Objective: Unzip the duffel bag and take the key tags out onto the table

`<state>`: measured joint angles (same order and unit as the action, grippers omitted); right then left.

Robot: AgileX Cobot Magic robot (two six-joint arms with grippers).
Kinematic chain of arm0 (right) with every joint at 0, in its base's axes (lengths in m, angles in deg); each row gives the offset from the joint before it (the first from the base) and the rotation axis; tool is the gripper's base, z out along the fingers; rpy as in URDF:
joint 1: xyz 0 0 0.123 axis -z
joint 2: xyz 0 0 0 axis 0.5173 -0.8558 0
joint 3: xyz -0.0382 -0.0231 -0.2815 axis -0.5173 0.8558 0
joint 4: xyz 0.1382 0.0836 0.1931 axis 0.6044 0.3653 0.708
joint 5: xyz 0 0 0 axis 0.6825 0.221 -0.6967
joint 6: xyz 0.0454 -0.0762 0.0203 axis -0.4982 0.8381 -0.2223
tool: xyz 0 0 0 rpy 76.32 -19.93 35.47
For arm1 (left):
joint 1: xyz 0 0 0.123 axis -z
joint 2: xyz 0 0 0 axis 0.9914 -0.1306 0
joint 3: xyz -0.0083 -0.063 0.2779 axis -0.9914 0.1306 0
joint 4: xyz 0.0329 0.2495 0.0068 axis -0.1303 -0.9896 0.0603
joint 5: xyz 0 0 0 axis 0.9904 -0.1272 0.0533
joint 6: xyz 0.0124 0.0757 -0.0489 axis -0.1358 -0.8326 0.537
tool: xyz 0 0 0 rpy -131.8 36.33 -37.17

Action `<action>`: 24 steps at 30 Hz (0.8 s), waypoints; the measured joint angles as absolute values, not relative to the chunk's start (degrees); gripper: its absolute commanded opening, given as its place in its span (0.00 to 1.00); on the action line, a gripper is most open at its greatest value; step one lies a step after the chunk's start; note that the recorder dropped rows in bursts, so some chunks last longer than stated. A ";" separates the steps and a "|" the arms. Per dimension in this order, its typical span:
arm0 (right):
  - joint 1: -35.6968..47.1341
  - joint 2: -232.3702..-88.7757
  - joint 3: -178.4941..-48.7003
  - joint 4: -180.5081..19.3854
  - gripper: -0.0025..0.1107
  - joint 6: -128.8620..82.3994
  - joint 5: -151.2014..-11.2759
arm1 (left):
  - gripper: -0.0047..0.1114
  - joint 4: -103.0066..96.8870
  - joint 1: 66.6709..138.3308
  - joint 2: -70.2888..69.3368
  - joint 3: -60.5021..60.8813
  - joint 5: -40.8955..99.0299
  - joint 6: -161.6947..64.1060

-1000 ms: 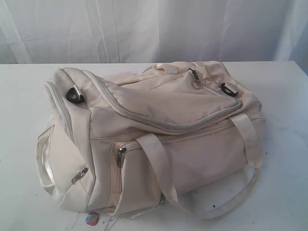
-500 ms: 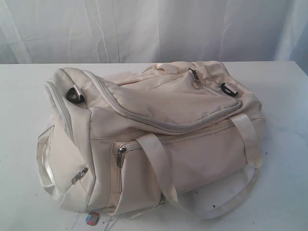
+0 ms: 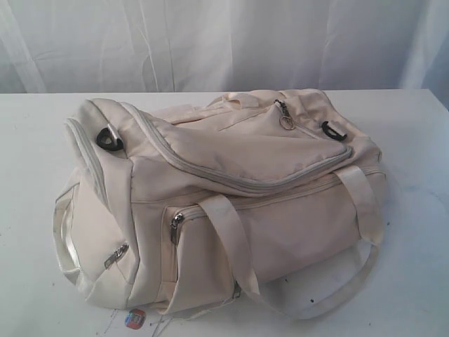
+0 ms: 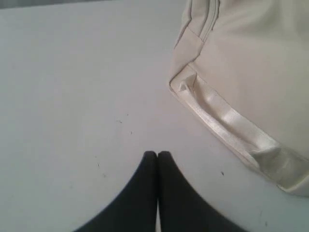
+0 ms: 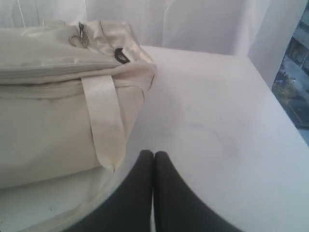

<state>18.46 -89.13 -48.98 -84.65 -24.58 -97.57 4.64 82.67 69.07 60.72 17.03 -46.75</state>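
The left pincer (image 4: 157,153) has its two dark fingers (image 4: 140,193) pressed flat together, gripping nothing. The right pincer (image 5: 153,152) is the same: fingers touching, empty.

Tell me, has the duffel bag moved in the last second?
No. The duffel bag keeps its place against the round sticker and the far edge of the table.

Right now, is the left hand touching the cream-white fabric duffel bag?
Apart. The left wrist view shows the shut left hand over bare white tabletop, with a clear strip of table between it and the cream-white fabric duffel bag.
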 measured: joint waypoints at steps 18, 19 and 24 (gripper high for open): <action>18.46 -89.13 -48.88 -84.89 0.02 -25.82 -73.71 | 0.04 4.64 82.67 69.07 60.72 39.97 -46.63; 18.46 -89.13 -48.88 -84.89 0.02 -27.00 -72.90 | 0.04 4.64 82.67 69.07 60.72 41.04 -46.35; 18.46 -89.13 -48.88 -84.89 0.02 -35.51 -67.14 | 0.04 4.64 82.67 69.14 60.72 50.07 -44.93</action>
<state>18.46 -89.13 -48.88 -84.89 -35.51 -67.14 4.64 82.67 69.14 60.72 50.07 -44.93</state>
